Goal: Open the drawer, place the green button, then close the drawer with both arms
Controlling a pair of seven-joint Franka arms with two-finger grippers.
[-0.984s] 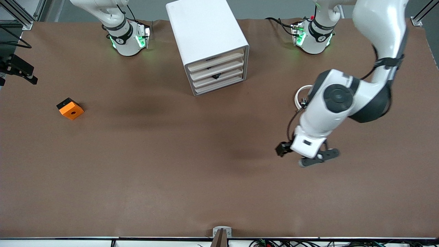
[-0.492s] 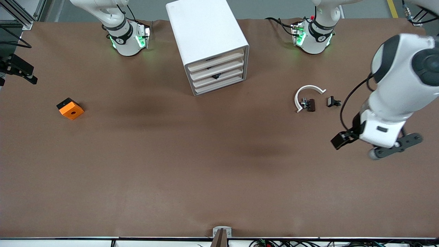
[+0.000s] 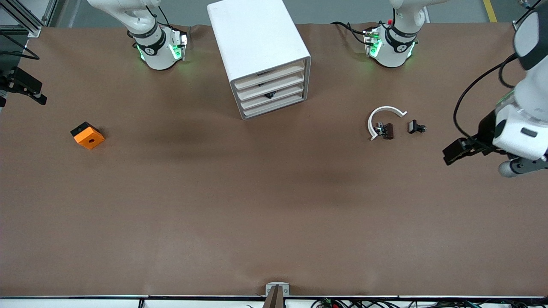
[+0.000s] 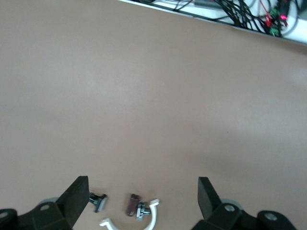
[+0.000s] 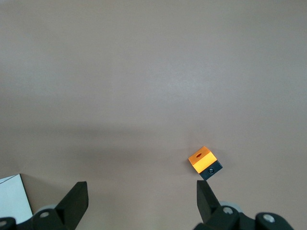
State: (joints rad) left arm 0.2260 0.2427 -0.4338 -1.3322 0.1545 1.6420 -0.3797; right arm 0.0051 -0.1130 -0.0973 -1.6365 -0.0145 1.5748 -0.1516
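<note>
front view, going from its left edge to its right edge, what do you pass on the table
orange block → white cabinet → white curved piece → small black clip → left gripper

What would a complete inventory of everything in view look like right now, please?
Cabinet: one, white, four cream-fronted drawers all shut, between the arm bases.
Orange block: one, orange on black, toward the right arm's end.
Curved piece: one, white, toward the left arm's end.
Small dark parts: two, blackish, beside the curved piece.
Table: one, brown.
Left claw: open, empty, over the table's left-arm end.
Right claw: open, empty, above the table near the orange block.
</note>
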